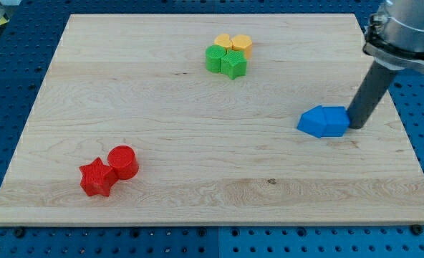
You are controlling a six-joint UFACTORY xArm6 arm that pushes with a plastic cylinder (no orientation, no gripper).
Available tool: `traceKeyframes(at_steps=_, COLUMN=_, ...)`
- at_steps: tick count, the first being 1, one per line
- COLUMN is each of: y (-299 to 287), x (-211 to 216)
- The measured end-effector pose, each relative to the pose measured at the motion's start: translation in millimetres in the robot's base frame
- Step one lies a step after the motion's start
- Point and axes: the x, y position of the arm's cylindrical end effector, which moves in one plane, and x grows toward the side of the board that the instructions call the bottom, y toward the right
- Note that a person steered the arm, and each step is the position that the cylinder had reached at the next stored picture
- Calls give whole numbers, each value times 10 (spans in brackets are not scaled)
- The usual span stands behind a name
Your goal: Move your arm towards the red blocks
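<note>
My tip [355,127] at mid-right, touching right edge of blue blocks [324,121]; a plain rod, no fingers to open/close. Wood board [198,186] on blue perforated bench. Rod points straight down. Red star [97,178] & red cylinder [123,161] touching, lower left, well apart from tip.

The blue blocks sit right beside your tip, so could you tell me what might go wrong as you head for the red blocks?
1. My tip rests against the view's right side of the blue blocks. The red star and red cylinder lie toward the view's lower left, so a straight sweep would likely shove the blue pair along.
2. Arriving too fast could knock the touching red pair apart or toward the board's bottom edge.
</note>
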Motion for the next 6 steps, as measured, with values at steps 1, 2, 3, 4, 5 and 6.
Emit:
traceKeyframes(at_steps=1, y=-306, x=16)
traceKeyframes(at_steps=2, y=-504, x=35)
traceKeyframes(at_steps=3, y=-671, x=87)
traceKeyframes(at_steps=4, y=-742, x=150)
traceKeyframes(at_steps=5, y=-605, x=-163)
traceKeyframes(at_steps=6, y=-891, x=-257)
